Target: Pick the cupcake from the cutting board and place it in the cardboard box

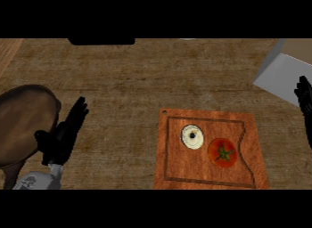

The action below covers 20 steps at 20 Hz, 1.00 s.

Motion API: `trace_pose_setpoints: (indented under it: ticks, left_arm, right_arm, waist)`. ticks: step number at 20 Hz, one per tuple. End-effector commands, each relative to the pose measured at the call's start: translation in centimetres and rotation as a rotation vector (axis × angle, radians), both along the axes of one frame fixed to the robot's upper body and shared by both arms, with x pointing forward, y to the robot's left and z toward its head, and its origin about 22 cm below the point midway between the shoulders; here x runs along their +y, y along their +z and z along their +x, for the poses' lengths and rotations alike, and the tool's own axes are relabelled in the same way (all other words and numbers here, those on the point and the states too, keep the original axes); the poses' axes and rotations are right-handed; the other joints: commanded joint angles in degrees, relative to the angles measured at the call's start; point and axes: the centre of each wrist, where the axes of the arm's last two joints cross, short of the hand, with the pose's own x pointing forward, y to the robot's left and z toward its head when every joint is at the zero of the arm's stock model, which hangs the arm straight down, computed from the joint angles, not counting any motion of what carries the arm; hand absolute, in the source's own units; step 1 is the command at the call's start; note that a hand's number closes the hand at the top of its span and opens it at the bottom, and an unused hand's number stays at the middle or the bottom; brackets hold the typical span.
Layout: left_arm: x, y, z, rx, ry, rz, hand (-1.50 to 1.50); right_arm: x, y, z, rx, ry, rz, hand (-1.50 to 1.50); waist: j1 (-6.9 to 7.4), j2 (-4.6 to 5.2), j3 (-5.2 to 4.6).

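A pale, cream-topped cupcake (192, 136) sits on the wooden cutting board (185, 171), left of a red tomato (222, 152). The cardboard box (291, 67) shows at the upper right, with a grey flap facing me. My right hand (309, 111) stands open at the right edge, fingers up, just below the box and well to the right of the board. My left hand (62, 133) is open too, fingers straight, left of the board and beside a brown pan. Neither hand touches the cupcake.
A large dark brown pan (17, 127) lies at the left edge, close against my left hand. A dark object (101, 41) sits at the counter's far edge. Bare brown counter (132, 84) stretches between the board and the box.
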Motion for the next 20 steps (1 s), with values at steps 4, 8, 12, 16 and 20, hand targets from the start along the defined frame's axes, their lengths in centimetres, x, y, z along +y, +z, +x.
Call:
trace_pose_setpoints:
  ticks: [4,8,12,16,20]
  left_arm:
    - [2.6,5.3,2.3,-0.209,-0.083,0.219,0.0]
    - [2.6,6.9,2.8,-0.269,-0.165,0.284,0.0]
    - [2.4,7.9,2.9,-0.278,-0.205,0.278,0.0]
    - [3.0,9.5,3.6,-0.289,-0.215,0.29,0.0]
    - [1.2,9.3,3.1,-0.288,-0.257,0.257,0.0]
  right_arm:
    - [3.8,7.3,0.1,-0.276,-0.089,0.006,-1.5]
    - [1.8,8.8,-1.6,-0.164,-0.227,-0.239,-1.5]
    - [6.7,9.4,-6.7,-0.215,-0.172,-0.264,-1.5]
    - [8.4,10.3,-9.1,-0.166,-0.067,-0.491,-1.5]
    - [10.5,12.3,-10.5,-0.078,-0.044,-0.623,-1.5]
  waist:
    - [-3.9,-2.52,-2.42]
    - [-6.14,-2.75,-2.85]
    - [-5.01,-1.94,-2.47]
    - [-3.48,-1.47,-2.49]
    - [-1.74,-1.12,-2.46]
